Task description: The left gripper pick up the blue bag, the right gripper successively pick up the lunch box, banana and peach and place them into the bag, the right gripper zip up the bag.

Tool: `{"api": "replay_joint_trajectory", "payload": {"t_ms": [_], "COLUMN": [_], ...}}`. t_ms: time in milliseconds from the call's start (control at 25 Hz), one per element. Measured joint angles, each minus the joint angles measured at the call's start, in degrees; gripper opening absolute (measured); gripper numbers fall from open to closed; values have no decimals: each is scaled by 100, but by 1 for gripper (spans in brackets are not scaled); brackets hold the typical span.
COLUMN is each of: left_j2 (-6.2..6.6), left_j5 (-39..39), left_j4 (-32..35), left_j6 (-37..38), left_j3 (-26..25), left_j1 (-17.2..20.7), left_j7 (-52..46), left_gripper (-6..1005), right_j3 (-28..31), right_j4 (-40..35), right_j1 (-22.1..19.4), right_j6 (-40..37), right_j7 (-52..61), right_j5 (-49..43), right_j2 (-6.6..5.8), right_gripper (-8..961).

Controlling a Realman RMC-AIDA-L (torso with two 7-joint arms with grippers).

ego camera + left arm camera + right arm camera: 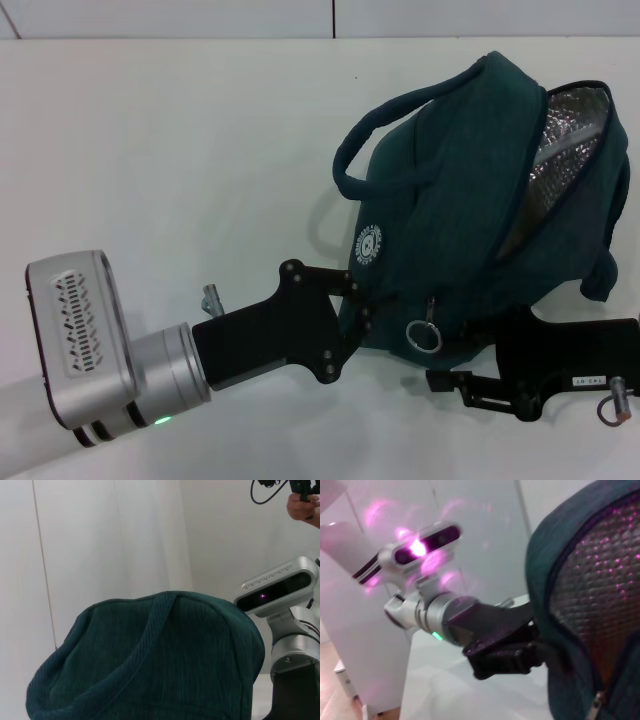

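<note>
- two grippers met at the blue bag [450, 200], which sat on the white table [180, 150] toward the robot's right, its mouth gaping along the far right side.
- the left gripper [352, 300] reached in from the left on its black arm, a green light glowing on the silver wrist [165, 375]; its fingers were pressed against the bag's near left edge, clamped on the fabric as far as i could see.
- the right gripper [445, 385] lay low along the bag's near right side, its claw pointing left just under the metal ring pull [424, 333]; its fingers were partly apart.
- the ring pull hung at the bag's front, near the bottom seam.
- silver foil lining [565, 140] showed through the open zipper slit on the right.
- one rope-like handle [400, 140] arched up over the left half of the bag, above a round white logo patch [370, 243].
- from the left wrist, the bag's teal fabric [165, 665] filled the lower view, with the other arm's camera housing [277, 587] beyond it.
- from the right wrist, the left gripper [520, 650] met the bag's edge beside the foil [595, 605].
</note>
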Motion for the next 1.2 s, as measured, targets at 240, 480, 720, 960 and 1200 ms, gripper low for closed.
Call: {"api": "replay_joint_trajectory", "payload": {"t_ms": [240, 480, 720, 960, 1200], "left_j2": [-5, -18, -18, -18, -18], "left_j5": [-1, 3, 14, 15, 15], "left_j4": [3, 88, 94, 91, 89], "left_j6": [0, -24, -52, -54, -60], "left_j3": [0, 0, 0, 0, 0], "left_j1": [0, 0, 19, 49, 53], "left_j7": [-4, 17, 20, 19, 20], "left_gripper": [67, 67, 66, 66, 67], "right_j3": [-43, -413, -494, -475, -506], "right_j4": [4, 70, 73, 93, 95], "right_j1": [27, 162, 166, 49, -9], "right_j6": [200, 453, 472, 597, 536], "right_j7": [25, 25, -16, -231, -754], "right_j5": [39, 360, 467, 836, 867], "right_j2": [19, 43, 44, 37, 33], "right_gripper": [302, 296, 291, 264, 95]}}
